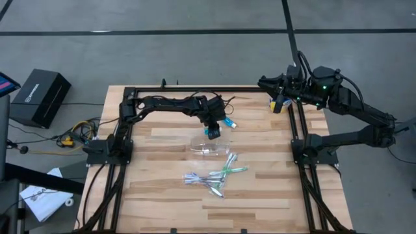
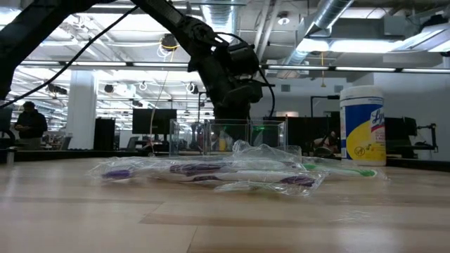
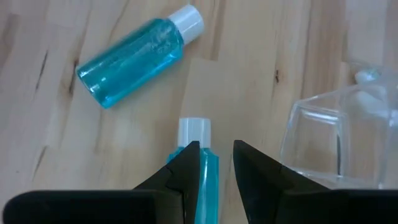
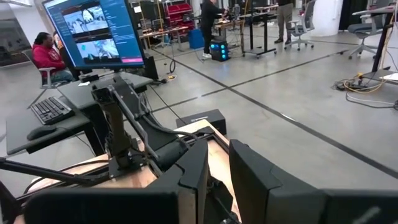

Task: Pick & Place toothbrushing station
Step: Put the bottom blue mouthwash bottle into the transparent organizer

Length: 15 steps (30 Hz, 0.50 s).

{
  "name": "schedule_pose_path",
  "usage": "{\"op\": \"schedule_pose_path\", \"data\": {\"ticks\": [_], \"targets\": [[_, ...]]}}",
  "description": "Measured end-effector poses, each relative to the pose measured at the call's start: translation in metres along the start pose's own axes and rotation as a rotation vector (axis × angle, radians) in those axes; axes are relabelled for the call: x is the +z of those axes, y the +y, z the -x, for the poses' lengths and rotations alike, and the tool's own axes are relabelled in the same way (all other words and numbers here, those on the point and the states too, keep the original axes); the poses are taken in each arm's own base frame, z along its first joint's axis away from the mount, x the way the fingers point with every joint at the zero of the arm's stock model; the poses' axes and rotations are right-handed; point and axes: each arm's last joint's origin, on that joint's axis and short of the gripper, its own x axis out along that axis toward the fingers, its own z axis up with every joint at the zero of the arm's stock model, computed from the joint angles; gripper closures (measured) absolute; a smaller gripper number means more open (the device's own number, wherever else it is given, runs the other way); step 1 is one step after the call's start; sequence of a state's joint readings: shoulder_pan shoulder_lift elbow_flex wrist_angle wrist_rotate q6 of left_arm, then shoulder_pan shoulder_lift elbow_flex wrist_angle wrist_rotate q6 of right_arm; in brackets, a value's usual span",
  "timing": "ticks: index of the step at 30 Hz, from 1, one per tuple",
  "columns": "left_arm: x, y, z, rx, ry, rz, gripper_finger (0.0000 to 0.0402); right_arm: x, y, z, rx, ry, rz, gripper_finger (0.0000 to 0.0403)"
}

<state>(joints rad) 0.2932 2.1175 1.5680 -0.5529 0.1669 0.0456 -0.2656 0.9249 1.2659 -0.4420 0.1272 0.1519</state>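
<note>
In the left wrist view a blue tube [image 3: 208,177] with a white cap [image 3: 194,132] lies below the fingers of my left gripper [image 3: 216,146], which is part open above it. A second blue tube [image 3: 134,59] lies flat on the table beyond it. The clear plastic cup [image 3: 336,143] stands close beside the gripper. In the high view my left gripper [image 1: 213,130] is just past the cup [image 1: 207,148] toward the far edge. Several wrapped toothbrushes [image 1: 214,177] lie on the table nearer the front. My right gripper [image 1: 263,82] waits raised at the far right, narrowly open and holding nothing. My left gripper has the blue tube's body [image 3: 210,163] below its two fingers, which slant down from the left. The white cap sticks out past the fingertips. One finger [image 3: 186,168] covers part of the tube. The tube rests on the table.
A yellow-and-blue canister with a white lid [image 1: 279,104] stands at the table's far right corner, under the right arm. A black frame rail [image 1: 296,140] runs along each side of the table. Bare wood lies toward the near edge, in front of the toothbrushes.
</note>
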Motion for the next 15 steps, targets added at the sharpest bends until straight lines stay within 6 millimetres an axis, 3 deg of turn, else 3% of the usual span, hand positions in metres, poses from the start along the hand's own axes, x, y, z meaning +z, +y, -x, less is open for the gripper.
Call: {"op": "schedule_pose_path", "data": {"ticks": [8, 15], "targets": [[-0.001, 0.002, -0.018, -0.021, 0.01, 0.002, 0.0309, 0.0, 0.001, -0.005, 0.005, -0.006, 0.004, 0.0344], [0.012, 0.003, -0.014, -0.016, -0.045, -0.008, 0.0309, 0.001, 0.002, -0.005, 0.028, -0.01, 0.001, 0.0344]]}}
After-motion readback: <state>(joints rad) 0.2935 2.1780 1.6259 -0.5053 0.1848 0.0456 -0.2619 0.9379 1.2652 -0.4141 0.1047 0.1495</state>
